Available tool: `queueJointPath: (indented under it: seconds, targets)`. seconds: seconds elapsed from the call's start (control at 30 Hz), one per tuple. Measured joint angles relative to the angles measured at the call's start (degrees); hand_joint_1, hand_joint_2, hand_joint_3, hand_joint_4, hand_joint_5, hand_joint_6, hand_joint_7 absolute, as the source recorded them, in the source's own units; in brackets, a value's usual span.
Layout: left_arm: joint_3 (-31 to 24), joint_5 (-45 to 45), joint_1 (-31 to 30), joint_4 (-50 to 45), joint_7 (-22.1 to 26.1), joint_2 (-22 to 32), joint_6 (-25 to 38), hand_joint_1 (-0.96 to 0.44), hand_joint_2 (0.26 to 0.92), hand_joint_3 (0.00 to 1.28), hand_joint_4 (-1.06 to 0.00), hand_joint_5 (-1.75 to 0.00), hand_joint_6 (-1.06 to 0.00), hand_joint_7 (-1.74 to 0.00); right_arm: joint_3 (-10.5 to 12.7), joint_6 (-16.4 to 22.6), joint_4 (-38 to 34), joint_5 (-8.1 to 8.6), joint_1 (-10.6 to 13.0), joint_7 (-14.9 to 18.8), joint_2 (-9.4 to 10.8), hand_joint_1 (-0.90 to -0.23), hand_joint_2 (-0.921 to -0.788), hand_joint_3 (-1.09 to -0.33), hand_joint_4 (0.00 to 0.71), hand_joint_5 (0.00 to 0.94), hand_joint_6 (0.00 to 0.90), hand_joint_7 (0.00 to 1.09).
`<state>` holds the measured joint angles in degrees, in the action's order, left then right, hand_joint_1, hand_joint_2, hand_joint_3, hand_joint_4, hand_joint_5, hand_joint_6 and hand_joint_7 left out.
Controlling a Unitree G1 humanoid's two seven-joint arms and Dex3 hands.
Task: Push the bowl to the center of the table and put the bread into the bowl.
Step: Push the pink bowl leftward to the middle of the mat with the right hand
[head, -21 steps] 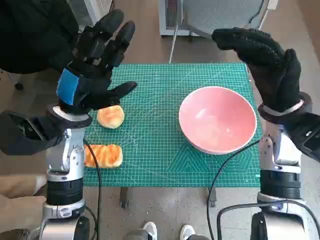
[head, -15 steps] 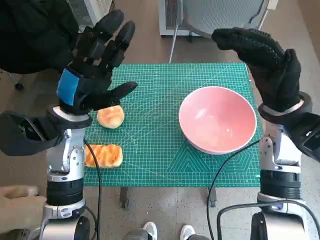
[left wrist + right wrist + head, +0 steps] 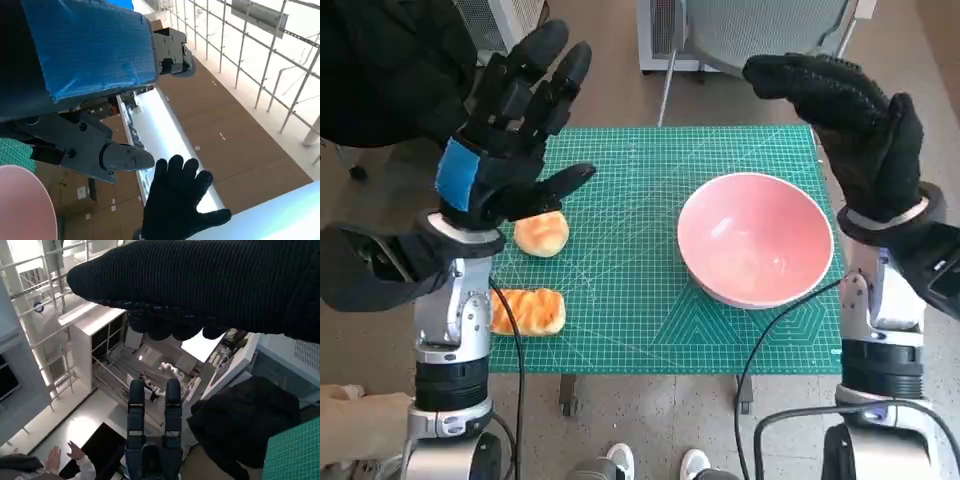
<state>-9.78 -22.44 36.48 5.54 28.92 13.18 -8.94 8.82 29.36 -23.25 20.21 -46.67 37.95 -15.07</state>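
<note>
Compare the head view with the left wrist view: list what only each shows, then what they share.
Only the head view shows the two pieces of bread, a round roll and a flat piece, most of the green mat and the whole pink bowl. Only the left wrist view shows a white railing and brown floor beyond. Both show the left hand and right hand raised, holding nothing; the wrist view catches just the bowl's edge and a corner of the mat.

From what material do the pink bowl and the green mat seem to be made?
The pink bowl looks like smooth plastic or glazed ceramic: soft highlights on its inner wall show a glossy finish, but the pictures cannot settle which. The green mat looks like a matte vinyl or rubber cutting mat, judging from its printed white grid and its dull, unreflecting surface.
</note>
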Motion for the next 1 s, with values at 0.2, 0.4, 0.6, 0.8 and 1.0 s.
queueJointPath:
  seconds: [0.2, 0.4, 0.6, 0.8, 1.0]
  targets:
    - [0.1, 0.1, -0.1, 0.0, 0.0, -0.3, -1.0, -0.21, 0.92, 0.24, -0.1, 0.0, 0.0, -0.45, 0.0, -0.2, 0.0, 0.0, 0.1, 0.0, 0.0, -0.742, -0.921, -0.848, 0.23, 0.002, 0.27, 0.0]
    - [0.2, 0.4, -0.6, 0.2, 0.0, -0.4, -2.3, -0.21, 0.921, 0.23, -0.1, -0.01, 0.0, -0.44, 0.0, -0.6, 0.1, -0.04, 0.1, -0.2, 0.0, -0.742, -0.921, -0.844, 0.23, 0.001, 0.271, 0.0]
    - [0.3, 1.4, -0.9, 1.2, 0.0, -0.6, -4.2, -0.22, 0.921, 0.23, -0.1, 0.0, 0.0, -0.46, 0.0, -0.6, 0.2, -0.14, 0.1, -0.5, 0.0, -0.731, -0.921, -0.843, 0.23, 0.001, 0.271, 0.0]
    - [0.5, 1.6, -0.9, 2.6, 0.1, -1.0, -5.9, -0.24, 0.921, 0.22, -0.1, 0.0, 0.0, -0.47, 0.3, -0.2, -0.5, -0.13, 0.1, -0.5, -0.1, -0.728, -0.921, -0.842, 0.224, 0.0, 0.268, 0.0]
    - [0.5, 1.6, -0.9, 2.9, 0.2, -1.0, -6.8, -0.23, 0.921, 0.23, -0.09, 0.0, 0.0, -0.47, 2.4, 2.4, -6.2, -0.1, 0.0, -0.1, -1.5, -0.741, -0.921, -0.841, 0.197, 0.0, 0.257, 0.0]
